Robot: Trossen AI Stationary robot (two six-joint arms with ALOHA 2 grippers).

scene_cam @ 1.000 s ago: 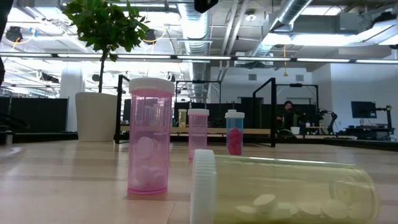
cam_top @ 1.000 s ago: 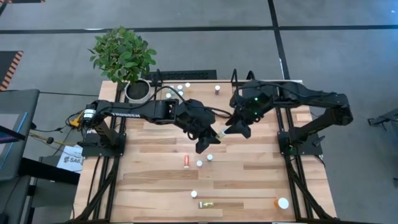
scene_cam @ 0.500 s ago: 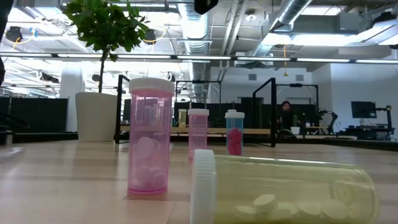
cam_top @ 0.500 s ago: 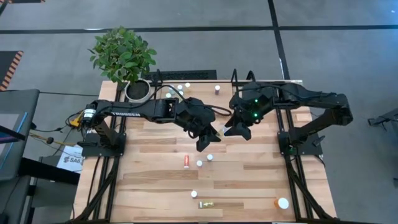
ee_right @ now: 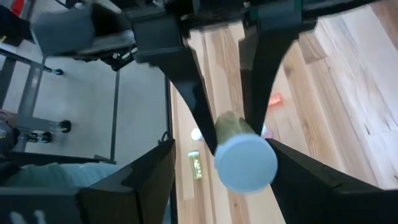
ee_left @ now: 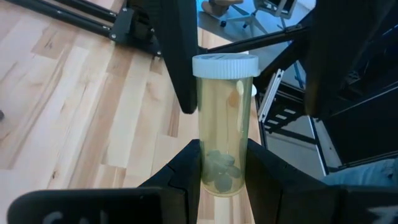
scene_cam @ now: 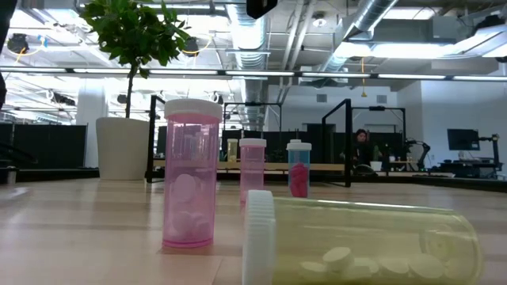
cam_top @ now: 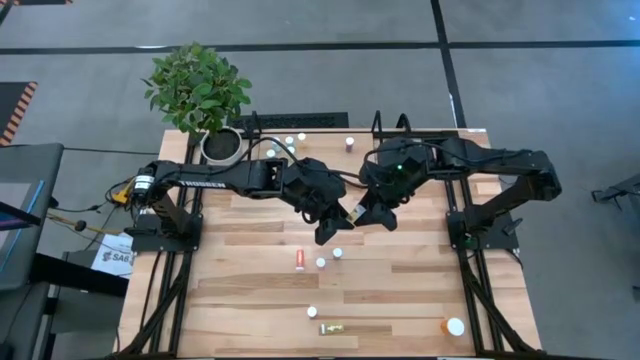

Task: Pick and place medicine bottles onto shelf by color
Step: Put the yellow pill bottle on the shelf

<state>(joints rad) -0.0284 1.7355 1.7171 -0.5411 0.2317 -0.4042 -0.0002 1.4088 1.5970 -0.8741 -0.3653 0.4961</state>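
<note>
Handover hangs above mid-table; left gripper (ee_left: 224,163) pinches the base of a pale yellow, white-capped medicine bottle (ee_left: 222,124), its long axis running cap-first toward the right gripper (ee_right: 239,155); those fingers stand spread either side of the cap, not yet touching, so a close looks next.

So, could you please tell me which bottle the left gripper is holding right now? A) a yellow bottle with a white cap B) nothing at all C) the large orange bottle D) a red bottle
A: in the left wrist view the left gripper is shut on the yellow bottle, white cap pointing away, between the right gripper's open fingers.
</note>
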